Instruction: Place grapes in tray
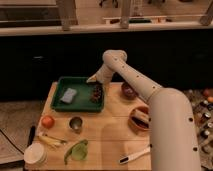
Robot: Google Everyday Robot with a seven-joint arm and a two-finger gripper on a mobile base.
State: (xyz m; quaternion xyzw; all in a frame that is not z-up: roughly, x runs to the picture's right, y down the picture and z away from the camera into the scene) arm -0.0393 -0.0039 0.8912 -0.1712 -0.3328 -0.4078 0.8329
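The dark green tray [61, 103] sits at the back left of the wooden table. The grapes [96, 93], a small dark reddish-purple bunch, lie inside the tray at its right side. My gripper [93, 79] is at the end of the white arm, just above the tray's back right corner and a little behind the grapes. A pale blue-grey sponge [68, 95] lies in the tray's left half.
An orange-red fruit [48, 121], a small metal cup [75, 123], a white lidded cup [34, 153], a green object [77, 150] and a white utensil [134, 155] lie toward the front. A dark bowl [129, 91] and a brown wooden bowl [140, 119] stand right.
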